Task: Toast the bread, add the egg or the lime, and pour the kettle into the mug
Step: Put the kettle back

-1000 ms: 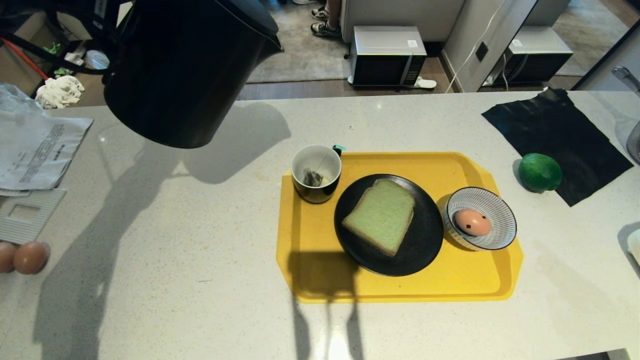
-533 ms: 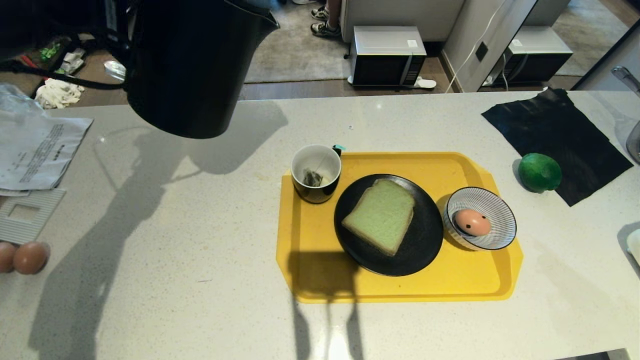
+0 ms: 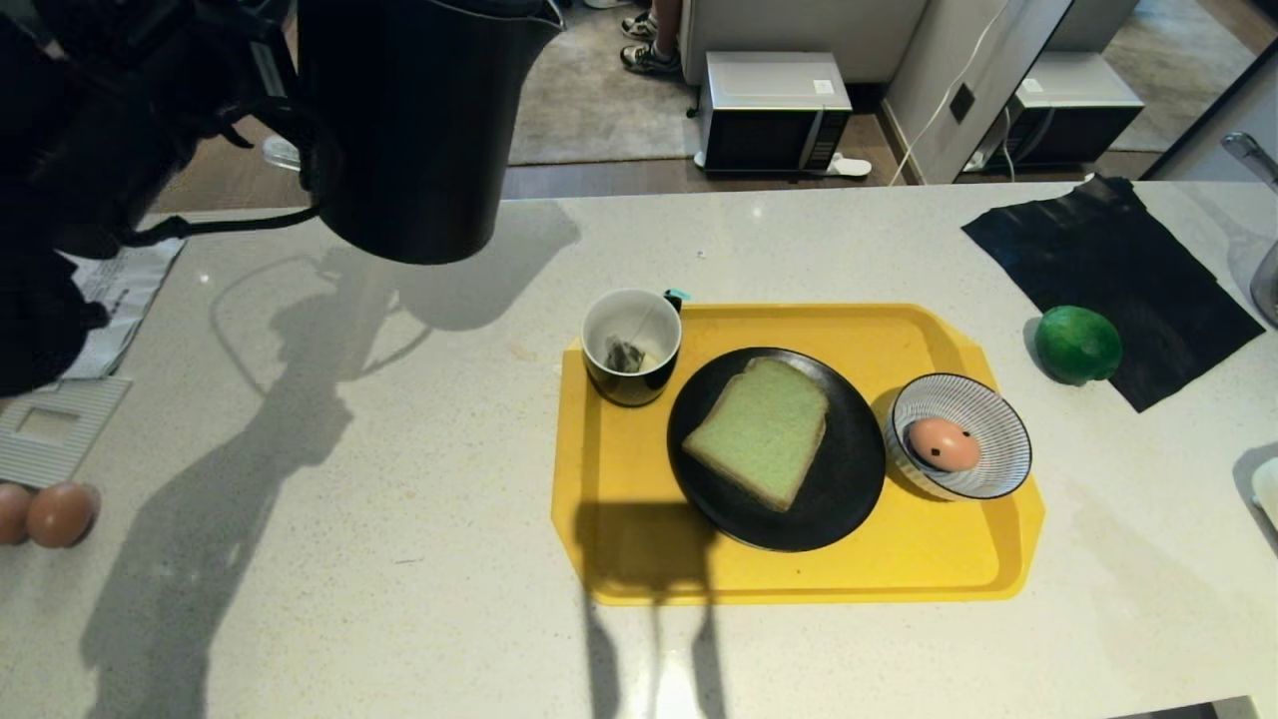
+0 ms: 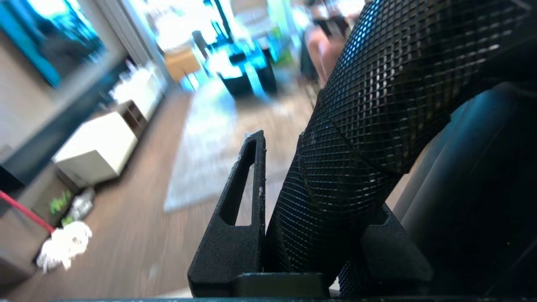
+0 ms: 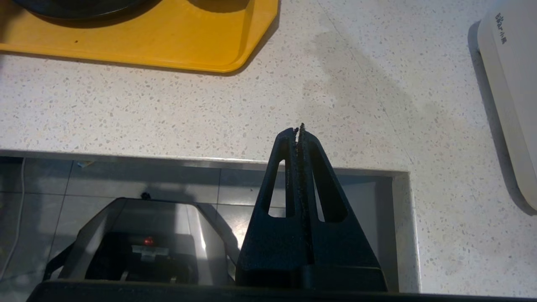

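Two risks stand out to me. I have the left gripper (image 4: 293, 235) pinching the textured handle of the kettle (image 3: 414, 130), which hangs above the counter at about ten o'clock from the mug (image 3: 631, 347), well apart from it. If the handle slips in that pinch as I tilt, the spout could swing and water could miss the mug and land on the yellow tray (image 3: 899, 559) or on the bread (image 3: 759, 429) just beside it at four o'clock, on the black plate (image 3: 839, 499). A fast pour could also flush the teabag over the rim.

My right gripper (image 5: 298, 134) is pressed together, holding nothing, parked low by the counter's near edge.

Much is hard to judge: the kettle's lid is cut off at the head view's top edge, the arm covers the handle there, and I cannot see how full it is. The egg (image 3: 943, 443) sits in the striped bowl (image 3: 998, 419) at three o'clock of the plate; the lime (image 3: 1077, 345) lies off the tray at two o'clock.
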{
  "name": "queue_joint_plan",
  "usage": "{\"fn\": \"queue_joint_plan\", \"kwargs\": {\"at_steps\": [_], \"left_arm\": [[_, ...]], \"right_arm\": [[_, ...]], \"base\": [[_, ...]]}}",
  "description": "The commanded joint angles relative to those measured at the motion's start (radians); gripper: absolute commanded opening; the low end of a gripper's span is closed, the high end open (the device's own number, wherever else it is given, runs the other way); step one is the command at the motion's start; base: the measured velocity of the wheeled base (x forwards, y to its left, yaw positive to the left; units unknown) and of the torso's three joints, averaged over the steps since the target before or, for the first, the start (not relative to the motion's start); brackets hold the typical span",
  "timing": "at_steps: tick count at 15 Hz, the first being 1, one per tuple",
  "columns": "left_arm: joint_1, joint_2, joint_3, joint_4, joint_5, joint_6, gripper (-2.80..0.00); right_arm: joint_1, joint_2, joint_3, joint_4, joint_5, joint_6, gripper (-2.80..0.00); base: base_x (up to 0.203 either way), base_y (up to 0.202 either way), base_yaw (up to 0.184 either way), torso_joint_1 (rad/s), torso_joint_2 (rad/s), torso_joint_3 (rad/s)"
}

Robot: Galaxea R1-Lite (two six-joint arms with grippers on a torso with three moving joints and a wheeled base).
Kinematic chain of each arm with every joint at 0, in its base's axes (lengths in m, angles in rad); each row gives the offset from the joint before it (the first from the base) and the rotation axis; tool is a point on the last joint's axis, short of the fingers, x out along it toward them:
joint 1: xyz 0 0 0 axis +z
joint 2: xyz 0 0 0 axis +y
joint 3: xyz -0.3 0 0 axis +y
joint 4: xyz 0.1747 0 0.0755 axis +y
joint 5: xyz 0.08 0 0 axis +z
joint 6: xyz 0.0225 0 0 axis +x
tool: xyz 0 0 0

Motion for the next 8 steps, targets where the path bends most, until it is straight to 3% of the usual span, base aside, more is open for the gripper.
{"fn": "queue_joint_plan", "kwargs": {"at_steps": [1, 8], "left_arm": [[0.004, 0.089, 0.019, -0.168, 0.006, -0.003, -2.8], [0.006, 0.214, 0.078, -0.454, 0.027, -0.006, -2.8]], "right_arm": [[0.0, 0.0, 0.0, 0.0, 0.0, 0.0, -2.8], [0.0, 0.0, 0.0, 0.0, 0.0, 0.0, -2.8]], "base": [[0.0, 0.0, 0.0, 0.0, 0.0, 0.0], [0.0, 0.0, 0.0, 0.0, 0.0, 0.0]]}}
